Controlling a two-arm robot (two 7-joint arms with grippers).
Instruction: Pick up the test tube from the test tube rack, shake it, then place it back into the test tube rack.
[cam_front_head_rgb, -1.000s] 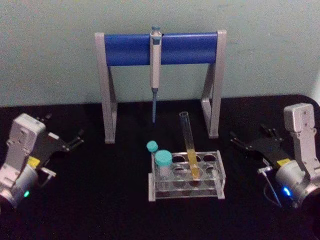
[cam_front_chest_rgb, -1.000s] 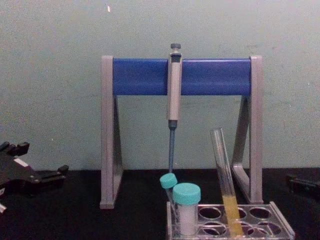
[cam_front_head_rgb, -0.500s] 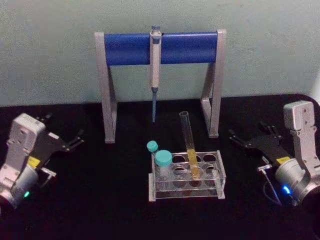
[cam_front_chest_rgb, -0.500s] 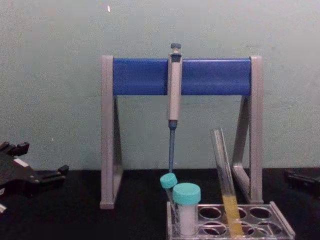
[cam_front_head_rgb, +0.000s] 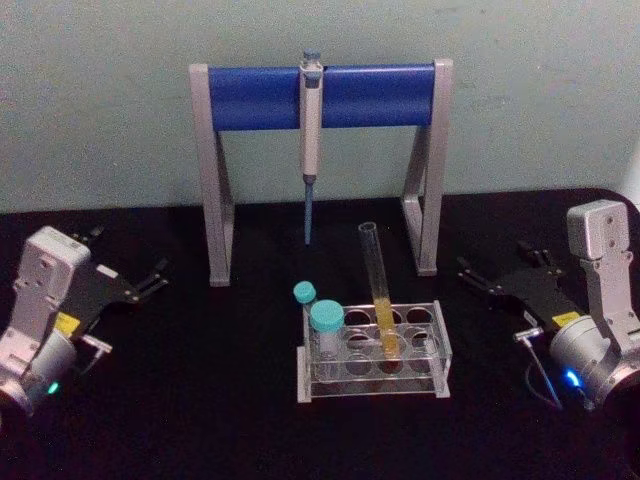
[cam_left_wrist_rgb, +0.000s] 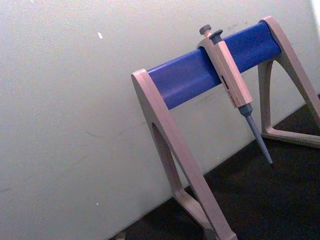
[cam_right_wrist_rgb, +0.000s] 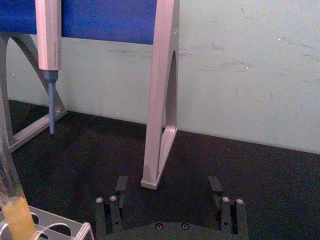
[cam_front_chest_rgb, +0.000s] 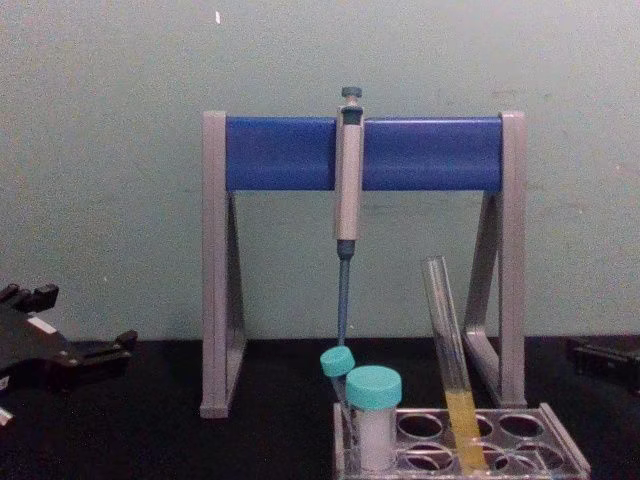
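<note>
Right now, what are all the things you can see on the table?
test tube: one, clear glass with yellow liquid low down, leaning in the rack's middle.
test tube rack: one, clear plastic, front centre of the table.
capped vials: two, teal caps, at the rack's left end.
pipette: one, grey with a blue tip, hanging from the stand.
pipette stand: one, grey legs and blue bar, behind the rack.
table: one, black.
left gripper: one, black, open, at the table's left.
right gripper: one, black, open, at the table's right.
</note>
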